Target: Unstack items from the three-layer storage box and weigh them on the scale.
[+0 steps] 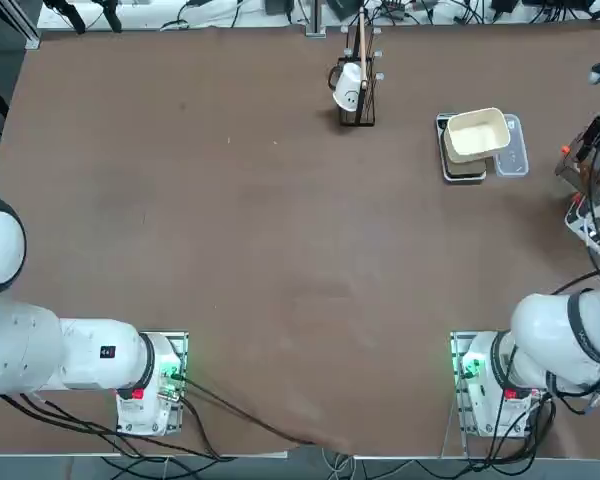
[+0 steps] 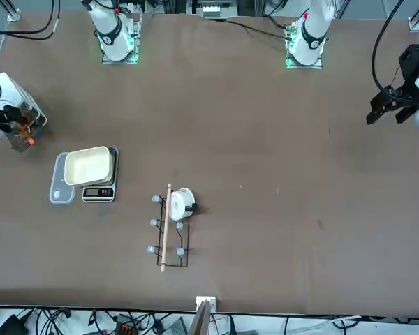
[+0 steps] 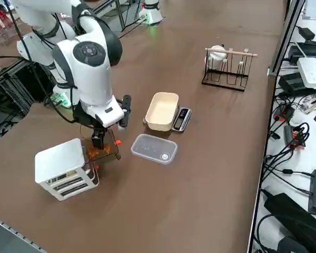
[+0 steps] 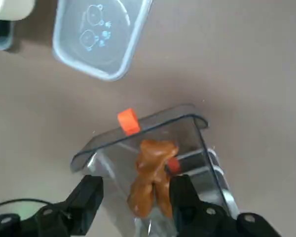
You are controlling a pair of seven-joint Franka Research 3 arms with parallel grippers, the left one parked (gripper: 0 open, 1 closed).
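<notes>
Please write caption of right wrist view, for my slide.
Right gripper, fingers apart, over clear drawer holding orange-brown items; clear lid on table.

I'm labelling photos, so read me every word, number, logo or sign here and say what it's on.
No words can be made out.
Scale's display: characters too small to read.
Clear plastic lid: printed bear-like drawings, without readable text.
Right gripper, open over the drawer: no lettering seen.

Scale [image 2: 98,193], apart from the storage box [image 3: 58,161]: partly covered by the cream tray [image 2: 89,166]; reading too small to tell.
Clear drawer [image 4: 160,117], at the storage box: partly behind the right gripper [image 4: 137,181], cut off in wrist view.
Brown items [image 4: 155,165], inside: count unclear.
</notes>
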